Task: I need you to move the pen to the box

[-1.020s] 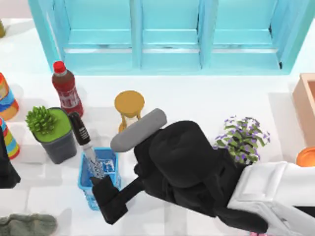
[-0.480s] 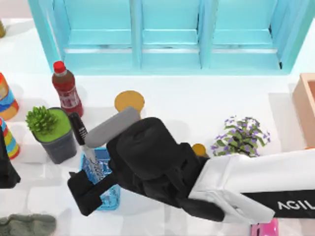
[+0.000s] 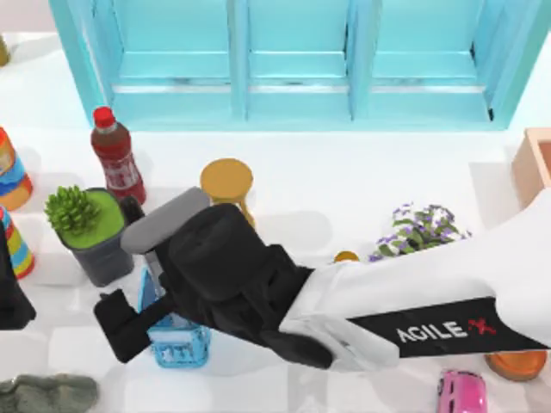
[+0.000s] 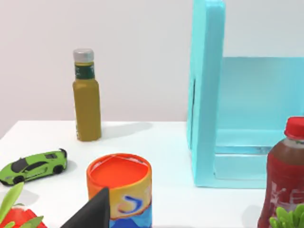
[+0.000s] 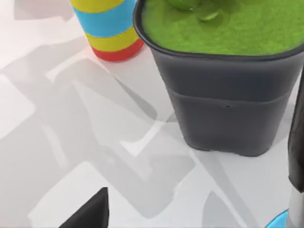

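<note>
Ok, right gripper [image 3: 116,320] is over the blue basket's [image 3: 176,346] left rim; can't tell if it's spread or closed. Pen [image 5: 297,137] leans in that basket, black end up, grey barrel below, no grip on it visible. I'd square up on the barrel above the rim, pinch firmly and lift straight out. Left arm [image 3: 10,297] is parked left of the basket. Box [image 3: 535,176] is well right of it.
</note>
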`<state>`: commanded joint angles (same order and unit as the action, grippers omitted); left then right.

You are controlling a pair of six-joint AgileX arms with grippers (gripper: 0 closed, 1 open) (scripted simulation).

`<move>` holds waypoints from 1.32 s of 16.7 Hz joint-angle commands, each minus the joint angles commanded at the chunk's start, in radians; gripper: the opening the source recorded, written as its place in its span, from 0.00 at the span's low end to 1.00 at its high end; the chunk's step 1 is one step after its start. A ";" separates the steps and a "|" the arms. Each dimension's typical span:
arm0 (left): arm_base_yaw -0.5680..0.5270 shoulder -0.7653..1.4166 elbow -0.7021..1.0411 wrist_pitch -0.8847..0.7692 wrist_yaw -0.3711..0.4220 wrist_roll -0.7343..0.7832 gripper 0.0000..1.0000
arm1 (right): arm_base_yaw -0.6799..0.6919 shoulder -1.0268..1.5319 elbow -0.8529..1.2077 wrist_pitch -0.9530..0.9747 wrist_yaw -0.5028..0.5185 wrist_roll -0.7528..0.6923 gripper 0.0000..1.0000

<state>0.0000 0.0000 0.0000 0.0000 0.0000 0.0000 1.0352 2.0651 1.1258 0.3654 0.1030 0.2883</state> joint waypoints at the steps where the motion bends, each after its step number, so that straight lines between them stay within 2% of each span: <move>1: 0.000 0.000 0.000 0.000 0.000 0.000 1.00 | 0.000 0.000 0.000 0.000 0.000 0.000 1.00; 3: 0.000 0.000 0.000 0.000 0.000 0.000 1.00 | 0.000 0.000 0.000 0.000 0.000 0.000 1.00; 16: 0.000 0.000 0.000 0.000 0.000 0.000 1.00 | 0.000 0.000 0.000 0.000 0.000 0.000 0.02; 22: 0.000 0.000 0.000 0.000 0.000 0.000 1.00 | 0.000 0.000 0.000 0.000 0.000 0.000 0.00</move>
<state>0.0000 0.0000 0.0000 0.0000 0.0000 0.0000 1.0352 2.0651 1.1258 0.3654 0.1030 0.2883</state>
